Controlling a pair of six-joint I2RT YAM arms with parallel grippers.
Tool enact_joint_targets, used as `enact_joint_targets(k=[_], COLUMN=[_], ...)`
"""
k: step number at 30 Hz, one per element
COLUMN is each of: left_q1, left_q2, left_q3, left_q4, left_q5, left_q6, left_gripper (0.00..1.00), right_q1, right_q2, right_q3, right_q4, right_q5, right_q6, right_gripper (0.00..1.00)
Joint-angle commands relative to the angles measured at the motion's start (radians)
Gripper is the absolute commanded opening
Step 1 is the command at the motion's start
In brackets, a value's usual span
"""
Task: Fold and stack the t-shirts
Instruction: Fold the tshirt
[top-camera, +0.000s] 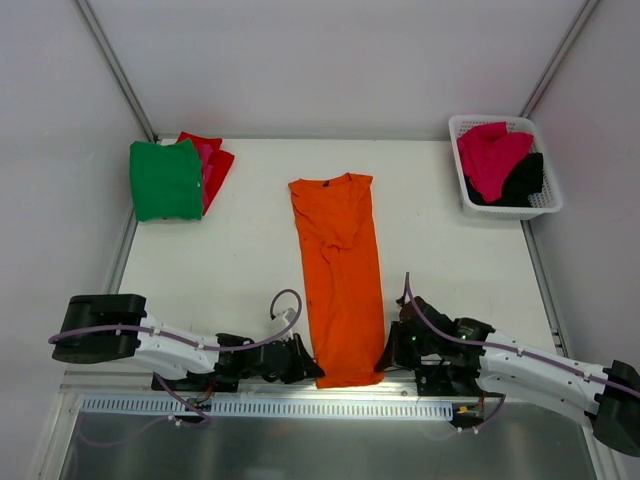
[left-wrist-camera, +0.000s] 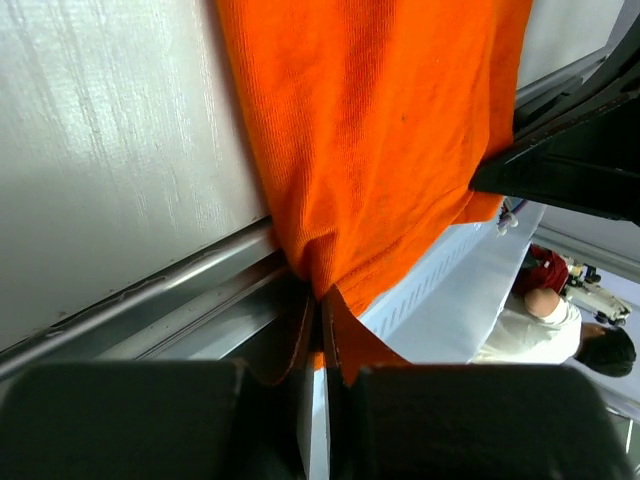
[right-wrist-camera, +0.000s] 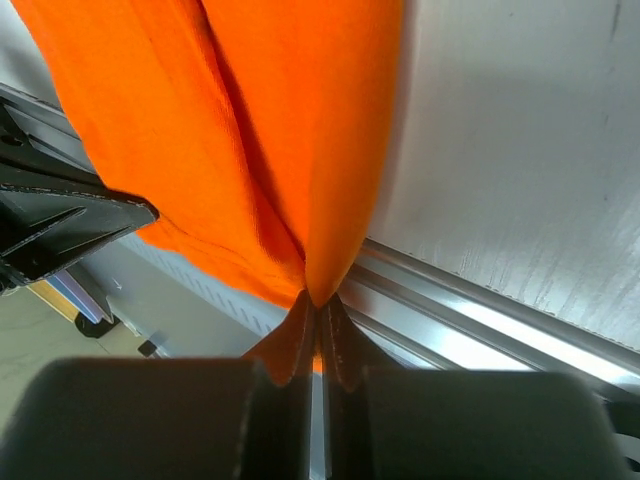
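The orange t-shirt lies lengthwise in the middle of the table, sleeves folded in, collar at the far end. My left gripper is shut on its near left hem corner. My right gripper is shut on its near right hem corner. Both corners sit at the table's near edge. A folded green t-shirt lies on a red t-shirt at the far left. A magenta-pink t-shirt and a black t-shirt lie in the basket.
The white lattice basket stands at the far right corner. A metal rail runs along the table's near edge under both grippers. White walls enclose the table on three sides.
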Motion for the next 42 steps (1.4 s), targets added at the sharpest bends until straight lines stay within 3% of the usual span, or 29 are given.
enact_joint_targets(k=[1, 8, 19, 24, 31, 35, 42], left_q1=[-0.013, -0.013, -0.011, 0.021, 0.193, 0.32, 0.447], left_q2=[0.021, 0.007, -0.267, -0.385, -0.407, -0.349, -0.193], left_q3=[0.0, 0.041, 0.268, 0.269, 0.284, 0.325, 0.405], left_q4=[-0.035, -0.05, -0.575, -0.666, -0.699, -0.696, -0.609], left_q5=[-0.016, -0.028, -0.218, -0.278, -0.221, -0.171, -0.096], left_q6=[0.016, 0.077, 0.286, 0.333, 0.468, 0.559, 0.685], left_gripper=[0.0, 0.0, 0.0, 0.0, 0.0, 0.0, 0.0], right_q1=[0.008, 0.008, 0.009, 0.003, -0.078, -0.133, -0.189], right_q2=[-0.023, -0.031, 0.048, 0.13, 0.234, 0.328, 0.525], right_q3=[0.013, 0.039, 0.22, 0.294, 0.418, 0.492, 0.559], right_q4=[-0.019, -0.035, -0.048, -0.042, -0.042, -0.019, 0.064], right_q5=[0.004, 0.015, 0.066, 0.098, 0.138, 0.104, 0.063], right_q6=[0.011, -0.018, -0.176, -0.232, -0.337, -0.406, -0.454], right_gripper=[0.01, 0.01, 0.01, 0.01, 0.01, 0.01, 0.01])
